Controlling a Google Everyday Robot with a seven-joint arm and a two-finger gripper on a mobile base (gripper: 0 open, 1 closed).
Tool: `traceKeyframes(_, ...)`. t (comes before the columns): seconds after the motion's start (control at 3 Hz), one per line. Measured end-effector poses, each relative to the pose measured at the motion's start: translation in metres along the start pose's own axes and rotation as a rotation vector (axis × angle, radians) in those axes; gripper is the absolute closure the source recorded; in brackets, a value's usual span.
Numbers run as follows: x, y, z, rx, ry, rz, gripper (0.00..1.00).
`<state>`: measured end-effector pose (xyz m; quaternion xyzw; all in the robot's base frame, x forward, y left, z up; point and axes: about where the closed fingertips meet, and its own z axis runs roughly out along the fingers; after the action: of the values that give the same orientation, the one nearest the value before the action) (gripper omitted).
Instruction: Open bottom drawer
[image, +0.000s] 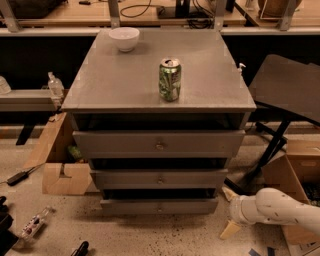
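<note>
I find nothing I can read from here. The green can (170, 80) on the cabinet (115, 75) carries printing, but I cannot make out a word or brand on it. The small bottle (34, 222) lying at lower left has a patterned label, equally illegible. My gripper (229, 212) sits low on the right, near the bottom drawer (159, 206), fingers spread apart.

Bottom drawer (159, 205): slim grey front, tiny centre knob, lowest in cabinet (125, 80), looks closed. Gripper (229, 212) just right of cabinet's base, fingers apart.
</note>
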<state>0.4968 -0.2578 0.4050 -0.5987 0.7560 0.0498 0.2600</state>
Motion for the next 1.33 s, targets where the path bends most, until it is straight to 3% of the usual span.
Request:
traceKeyframes(0.33,0.020,-0.017,0.040,0.001,0.005,-0.076,0.00)
traceKeyframes(0.67,0.040,-0.020,0.073,-0.010,0.030,-0.105,0.00)
traceKeyframes(1.0,0.053,-0.021,0.085,-0.009,0.104,-0.123,0.00)
traceKeyframes(1.33,0.057,-0.019,0.088,-0.010,0.120,-0.118,0.00)
